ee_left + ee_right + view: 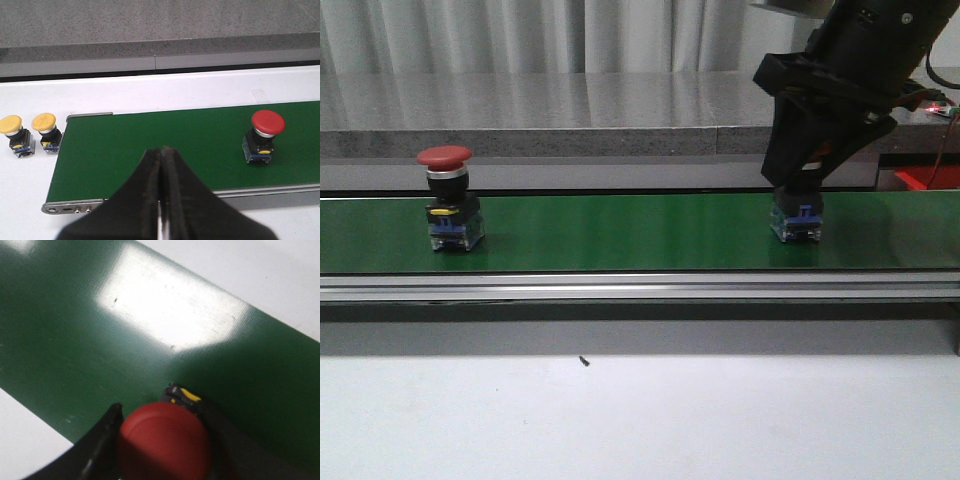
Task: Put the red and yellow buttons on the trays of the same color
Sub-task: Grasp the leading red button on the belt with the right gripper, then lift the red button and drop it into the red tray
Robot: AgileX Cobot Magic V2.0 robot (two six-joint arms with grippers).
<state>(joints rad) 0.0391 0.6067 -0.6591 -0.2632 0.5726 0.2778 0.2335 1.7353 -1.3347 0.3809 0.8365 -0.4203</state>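
Note:
A red button (446,158) stands on the green belt (620,232) at the left; it is also in the left wrist view (267,123). My left gripper (162,151) hangs shut and empty above the belt's near edge, well apart from that button. A second red button (165,442) stands on the belt at the right, its red cap mostly hidden in the front view. My right gripper (165,412) is down over it, fingers (102,440) pressed against both sides of its cap. Two yellow buttons (11,125) (44,122) sit on the white surface beyond the belt's end. A red tray (928,178) peeks out at the far right; no yellow tray is in view.
A grey stone ledge (570,120) runs behind the belt. The belt's metal rail (620,288) borders the white table (620,410) in front. The right arm (850,70) fills the upper right of the front view.

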